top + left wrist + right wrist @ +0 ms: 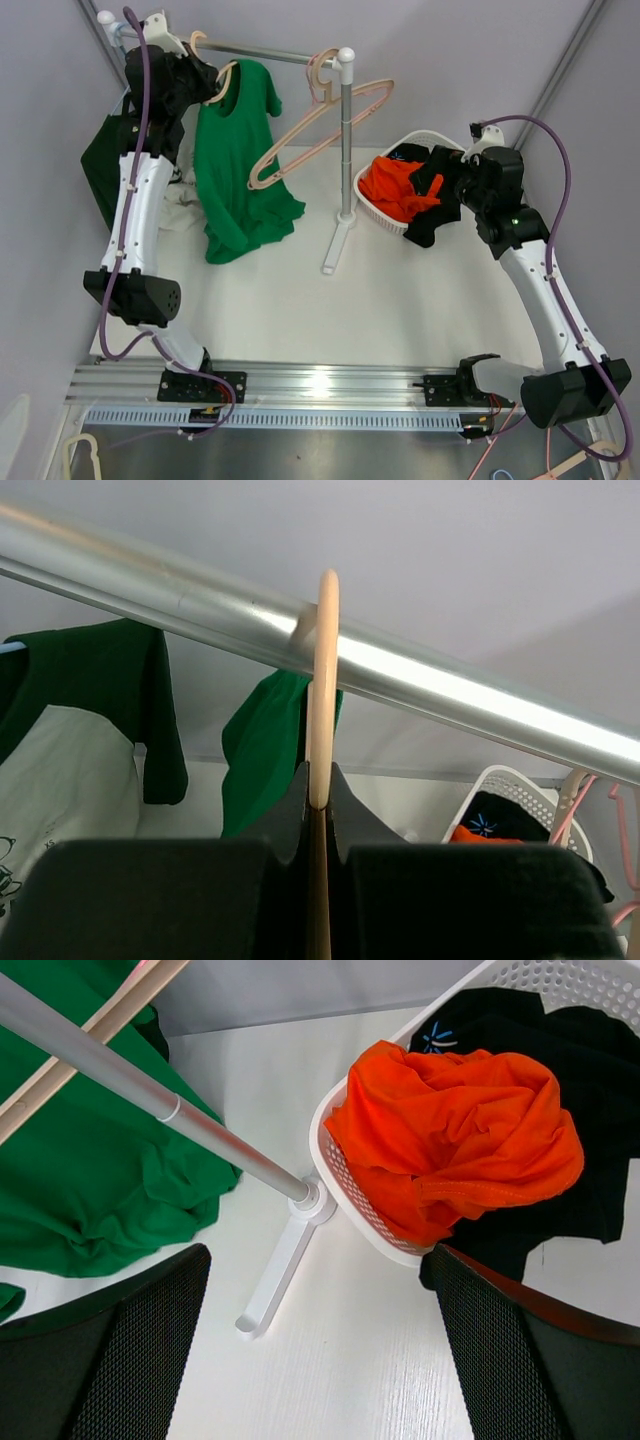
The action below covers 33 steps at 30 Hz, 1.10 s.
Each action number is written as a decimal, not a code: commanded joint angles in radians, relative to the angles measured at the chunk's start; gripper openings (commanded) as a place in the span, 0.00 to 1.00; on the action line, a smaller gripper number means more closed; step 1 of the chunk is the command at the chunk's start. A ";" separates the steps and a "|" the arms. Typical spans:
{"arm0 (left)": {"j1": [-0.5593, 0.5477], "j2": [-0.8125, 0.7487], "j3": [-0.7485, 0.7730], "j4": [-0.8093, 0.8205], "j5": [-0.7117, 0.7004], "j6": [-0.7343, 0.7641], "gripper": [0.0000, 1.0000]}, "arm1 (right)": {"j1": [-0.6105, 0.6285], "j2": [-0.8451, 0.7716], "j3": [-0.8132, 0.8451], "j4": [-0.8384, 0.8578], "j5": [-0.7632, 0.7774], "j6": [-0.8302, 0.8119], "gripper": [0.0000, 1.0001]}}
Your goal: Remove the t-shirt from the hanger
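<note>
A green t-shirt (235,160) hangs from a beige hanger (228,78) on the silver rail (270,48); its lower part lies bunched on the table. My left gripper (205,80) is up at the rail, shut on the hanger's hook. In the left wrist view the hook (322,680) runs up between my fingers (290,810) and over the rail (450,690), with the green shirt (265,750) behind. My right gripper (440,185) is open and empty above the table beside the basket; its view shows the green shirt (90,1180) at the left.
An empty pink hanger (320,125) hangs at the rail's right end by the stand post (345,150). A white basket (368,195) holds an orange garment (395,185) and a black garment (435,215). A dark green garment (100,170) hangs at the far left.
</note>
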 commanded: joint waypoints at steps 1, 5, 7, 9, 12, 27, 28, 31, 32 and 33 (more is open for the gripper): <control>-0.002 -0.046 0.033 -0.016 -0.035 -0.022 0.01 | -0.003 -0.038 -0.009 0.011 -0.018 0.003 0.96; -0.006 -0.058 0.047 0.062 -0.046 0.009 0.01 | -0.004 -0.048 -0.012 -0.001 -0.015 -0.003 0.96; -0.009 -0.044 0.096 0.073 -0.052 0.015 0.01 | -0.004 -0.056 -0.018 -0.003 -0.016 -0.003 0.96; -0.009 0.006 0.183 0.025 -0.055 0.015 0.01 | -0.006 -0.061 -0.029 0.000 -0.021 0.003 0.96; -0.011 0.028 0.233 0.010 -0.047 0.018 0.01 | -0.006 -0.070 -0.041 0.000 -0.021 0.006 0.96; -0.074 -0.094 0.187 -0.104 -0.160 0.062 0.01 | 0.051 -0.079 -0.035 -0.004 -0.025 -0.015 0.96; -0.087 -0.120 0.120 -0.105 -0.206 0.065 0.01 | 0.119 -0.082 -0.031 -0.004 -0.004 -0.036 0.96; -0.169 -0.261 -0.085 0.001 -0.568 0.061 0.01 | 0.272 -0.114 -0.038 0.048 0.064 -0.113 0.96; -0.187 -0.300 -0.134 0.043 -0.580 0.096 0.01 | 0.302 -0.120 -0.047 0.066 0.064 -0.136 0.96; -0.190 -0.364 -0.170 0.068 -0.558 0.114 0.01 | 0.331 -0.126 -0.050 0.104 0.041 -0.144 0.96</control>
